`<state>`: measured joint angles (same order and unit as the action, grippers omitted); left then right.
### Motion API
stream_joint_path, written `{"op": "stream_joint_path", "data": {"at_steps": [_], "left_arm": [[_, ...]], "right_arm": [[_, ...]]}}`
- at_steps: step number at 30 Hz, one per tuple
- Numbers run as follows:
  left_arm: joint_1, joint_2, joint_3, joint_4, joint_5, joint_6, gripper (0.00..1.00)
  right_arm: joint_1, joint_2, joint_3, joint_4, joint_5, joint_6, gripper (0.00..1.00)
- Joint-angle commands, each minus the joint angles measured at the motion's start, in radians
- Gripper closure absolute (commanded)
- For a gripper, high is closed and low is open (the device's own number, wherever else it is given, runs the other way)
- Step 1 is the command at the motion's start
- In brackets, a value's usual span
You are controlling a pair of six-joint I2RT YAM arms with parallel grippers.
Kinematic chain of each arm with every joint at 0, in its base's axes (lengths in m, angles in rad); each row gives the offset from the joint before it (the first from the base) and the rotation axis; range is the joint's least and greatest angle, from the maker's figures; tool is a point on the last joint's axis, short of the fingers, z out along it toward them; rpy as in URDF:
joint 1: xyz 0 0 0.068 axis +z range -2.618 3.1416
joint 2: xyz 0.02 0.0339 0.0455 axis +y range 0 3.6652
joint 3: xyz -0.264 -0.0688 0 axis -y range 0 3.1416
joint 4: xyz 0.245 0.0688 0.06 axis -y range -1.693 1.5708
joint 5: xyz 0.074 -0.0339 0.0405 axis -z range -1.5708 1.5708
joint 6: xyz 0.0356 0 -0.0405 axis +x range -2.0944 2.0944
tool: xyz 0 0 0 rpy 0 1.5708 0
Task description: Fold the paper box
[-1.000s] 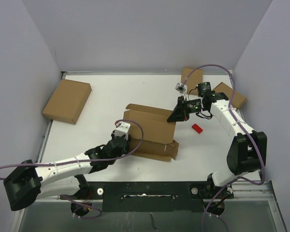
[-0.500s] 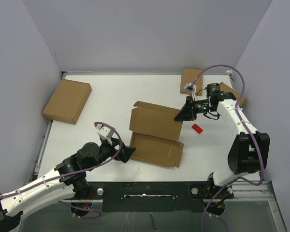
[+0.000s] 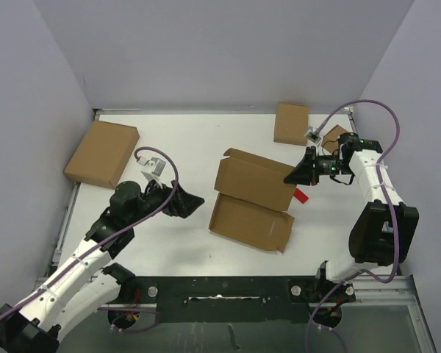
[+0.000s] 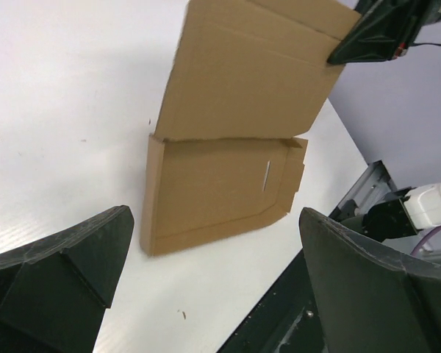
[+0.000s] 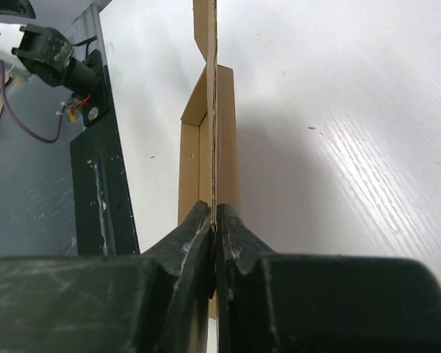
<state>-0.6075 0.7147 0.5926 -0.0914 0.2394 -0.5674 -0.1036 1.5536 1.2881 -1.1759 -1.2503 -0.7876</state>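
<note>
The paper box [image 3: 250, 223] lies open in the middle of the table, its lower panel flat and its upper panel [image 3: 253, 182] lifted. My right gripper [image 3: 292, 176] is shut on the right edge of that lifted panel; in the right wrist view the thin cardboard edge [image 5: 213, 110] runs straight into the closed right gripper [image 5: 214, 220]. My left gripper [image 3: 195, 202] hangs open to the left of the box, apart from it. In the left wrist view the box [image 4: 228, 184] sits beyond the open left gripper [image 4: 214, 215], nothing between the fingers.
A larger brown box [image 3: 103, 153] lies at the far left. Two small brown boxes [image 3: 290, 123] [image 3: 334, 136] sit at the back right, near the right arm. A small red object [image 3: 301, 195] lies just right of the paper box. The black front rail [image 3: 206, 290] borders the near edge.
My left gripper let go of the box's left side, opened wide and rose straight up. My right gripper moved right with the panel, and the whole box slid right.
</note>
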Motion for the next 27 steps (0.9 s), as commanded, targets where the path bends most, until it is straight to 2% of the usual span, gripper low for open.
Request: {"op": "stream_joint_path", "data": {"at_steps": [1, 5, 11, 17, 20, 23, 27], "left_arm": [[0.114, 0.054, 0.044, 0.109, 0.233, -0.117, 0.02], [0.155, 0.076, 0.079, 0.068, 0.257, -0.166, 0.03], [0.173, 0.074, 0.091, 0.047, 0.272, -0.156, 0.03], [0.173, -0.038, 0.008, 0.145, 0.179, -0.232, 0.03], [0.175, -0.054, 0.007, 0.159, 0.152, -0.257, 0.04], [0.176, -0.04, 0.087, 0.035, 0.137, -0.171, 0.03], [0.192, -0.003, 0.187, -0.113, 0.139, -0.021, 0.03]], "right_arm": [[-0.074, -0.036, 0.042, -0.082, -0.073, -0.097, 1.0], [-0.101, -0.045, 0.041, -0.071, -0.082, -0.075, 1.0], [-0.085, -0.058, 0.062, -0.021, -0.077, -0.025, 1.0], [0.001, -0.064, 0.098, -0.015, -0.064, 0.014, 1.0], [0.073, -0.064, 0.129, 0.028, -0.032, 0.084, 1.0], [0.149, -0.066, 0.156, 0.09, 0.007, 0.167, 1.0], [0.198, -0.04, 0.22, 0.086, 0.036, 0.179, 1.0]]}}
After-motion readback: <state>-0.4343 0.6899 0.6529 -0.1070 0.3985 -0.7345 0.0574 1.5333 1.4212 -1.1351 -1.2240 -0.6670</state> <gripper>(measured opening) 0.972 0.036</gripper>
